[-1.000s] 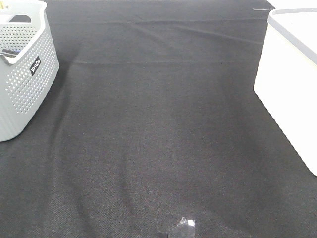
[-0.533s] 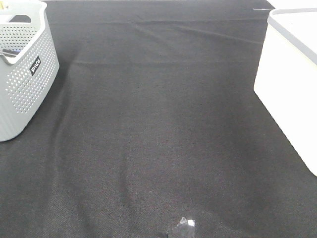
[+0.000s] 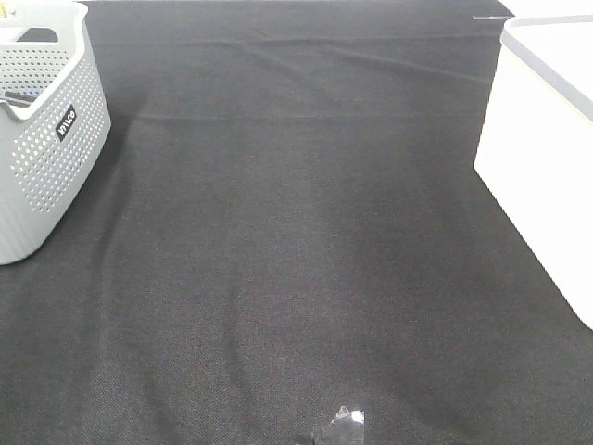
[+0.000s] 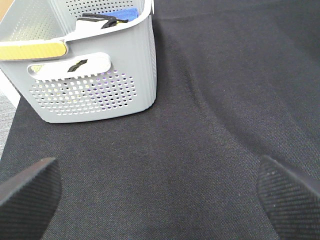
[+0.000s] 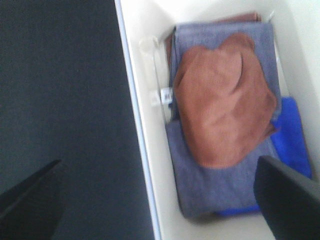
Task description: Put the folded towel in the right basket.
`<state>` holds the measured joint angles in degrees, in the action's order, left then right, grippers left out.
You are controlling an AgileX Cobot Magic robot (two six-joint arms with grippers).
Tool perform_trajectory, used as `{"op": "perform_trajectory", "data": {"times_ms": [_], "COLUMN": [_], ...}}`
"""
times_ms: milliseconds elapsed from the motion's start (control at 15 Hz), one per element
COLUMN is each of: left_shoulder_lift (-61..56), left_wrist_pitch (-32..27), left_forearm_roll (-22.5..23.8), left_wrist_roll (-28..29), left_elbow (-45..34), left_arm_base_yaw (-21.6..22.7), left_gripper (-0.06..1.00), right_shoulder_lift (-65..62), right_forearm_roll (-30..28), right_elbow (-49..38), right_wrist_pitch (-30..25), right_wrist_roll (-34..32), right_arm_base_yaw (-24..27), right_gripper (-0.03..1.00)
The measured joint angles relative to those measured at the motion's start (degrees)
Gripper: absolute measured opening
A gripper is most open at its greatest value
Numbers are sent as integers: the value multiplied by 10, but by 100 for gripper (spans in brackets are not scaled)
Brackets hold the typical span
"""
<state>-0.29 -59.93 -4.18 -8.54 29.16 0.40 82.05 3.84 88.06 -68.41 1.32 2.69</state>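
Towel: brown folded towel [image 5: 222,100] lies inside the white right basket [image 5: 145,165], atop a grey towel [image 5: 210,185].
Right gripper [image 5: 157,200]: released, fingers spread wide, above the basket, apart from the towel.
Left gripper [image 4: 160,192]: released, over black cloth [image 4: 200,150] near the grey basket [image 4: 95,85].

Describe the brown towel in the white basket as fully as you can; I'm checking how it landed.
The brown towel shows only in the right wrist view. It is rust-brown, soft, terry-like cloth, loosely folded into a rounded, lumpy shape rather than a neat rectangle, with a crease near one end. It lies flat inside the white basket, on top of a grey towel that extends past it on several sides. A blue cloth peeks out beside and beneath. The open right hand is above, not touching it.
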Motion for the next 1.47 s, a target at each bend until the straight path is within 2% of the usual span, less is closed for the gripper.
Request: {"op": "perform_trajectory", "data": {"times_ms": [67,267,467,600,800,933,1133,1467], "left_shoulder_lift": [0,0,0,0,0,0,0,0], "left_wrist_pitch": [0,0,0,0,0,0,0,0], "left_forearm_roll": [0,0,0,0,0,0,0,0], "left_wrist_roll": [0,0,0,0,0,0,0,0], "left_elbow": [0,0,0,0,0,0,0,0], "left_arm_base_yaw": [0,0,0,0,0,0,0,0], "left_gripper": [99,99,99,99,99,99,99,99], "right_shoulder_lift": [-94,-290,-473,-592,-702,-773,-822,-822], "right_forearm_roll": [0,0,1,1,2,11,11,11], "right_elbow": [-105,-298,-422,-472,-520,-567,-617,-620], "right_wrist_pitch": [45,128,139,111,62,57,52,53], "right_wrist_roll": [-9,-6,-5,-5,-5,-4,10,23], "right_arm_base_yaw": [0,0,0,0,0,0,0,0], "right_gripper": [96,96,96,96,96,96,96,96]}}
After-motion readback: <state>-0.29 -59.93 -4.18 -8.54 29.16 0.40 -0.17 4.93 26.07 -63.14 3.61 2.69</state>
